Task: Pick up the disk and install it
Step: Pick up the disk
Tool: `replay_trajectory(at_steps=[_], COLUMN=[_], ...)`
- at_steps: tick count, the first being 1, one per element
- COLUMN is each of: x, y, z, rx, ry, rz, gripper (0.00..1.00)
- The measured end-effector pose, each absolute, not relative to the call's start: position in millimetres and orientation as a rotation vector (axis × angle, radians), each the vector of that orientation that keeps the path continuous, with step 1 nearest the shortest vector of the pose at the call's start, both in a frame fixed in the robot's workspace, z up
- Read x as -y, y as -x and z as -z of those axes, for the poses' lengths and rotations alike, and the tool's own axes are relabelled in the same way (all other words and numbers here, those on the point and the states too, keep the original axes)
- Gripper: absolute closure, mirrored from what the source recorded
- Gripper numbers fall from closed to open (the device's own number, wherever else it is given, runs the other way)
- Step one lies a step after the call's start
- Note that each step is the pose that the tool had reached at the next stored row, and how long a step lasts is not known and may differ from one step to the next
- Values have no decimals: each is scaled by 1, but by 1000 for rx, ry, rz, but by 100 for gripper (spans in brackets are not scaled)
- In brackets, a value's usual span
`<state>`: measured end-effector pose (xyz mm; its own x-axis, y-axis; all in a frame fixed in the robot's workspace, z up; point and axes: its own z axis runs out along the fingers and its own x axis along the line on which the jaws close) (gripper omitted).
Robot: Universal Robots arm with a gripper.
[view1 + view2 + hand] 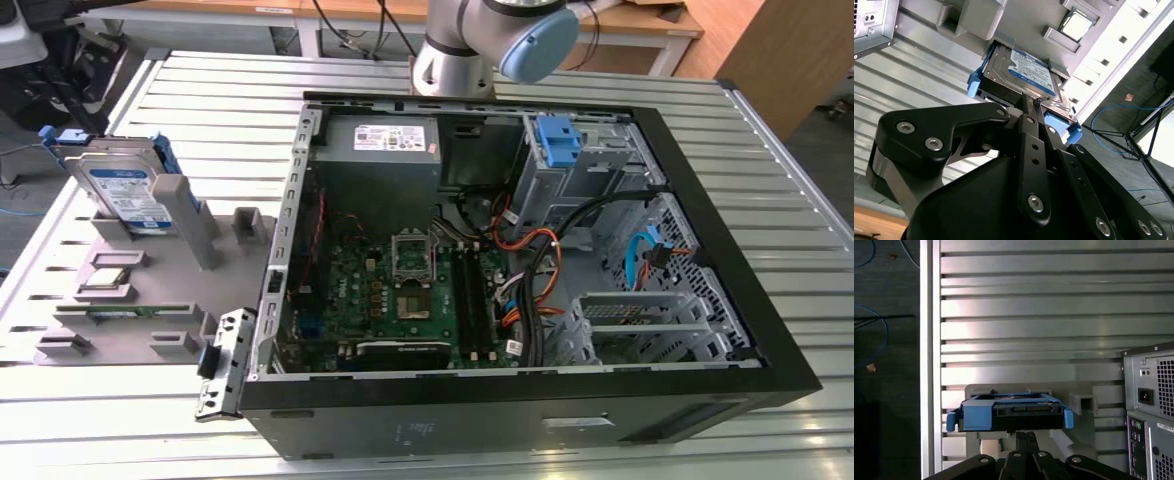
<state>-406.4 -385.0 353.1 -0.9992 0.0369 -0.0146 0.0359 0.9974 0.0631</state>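
the disk stands on edge in a grey rack on the tabletop, just beside the open case, on the exterior view's left. in the second wrist view the fingers are pressed together with nothing between them, and their tips aim at the disk's blue-railed end. in the first wrist view the disk sits straight ahead of the tips, its long edge crosswise to them. they seem not to touch it.

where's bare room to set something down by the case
Bare table behind the grey fixture, and the strip at the exterior view's right of the case. Crowded: the fixture's slots around the disk, the cabled case interior.
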Motion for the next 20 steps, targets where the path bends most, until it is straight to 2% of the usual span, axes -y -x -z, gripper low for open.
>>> replay_trajectory(at_steps=[20], x=[385], y=[406], z=[-353], rx=[-3125], ry=[148], rz=[-108], gripper=[90])
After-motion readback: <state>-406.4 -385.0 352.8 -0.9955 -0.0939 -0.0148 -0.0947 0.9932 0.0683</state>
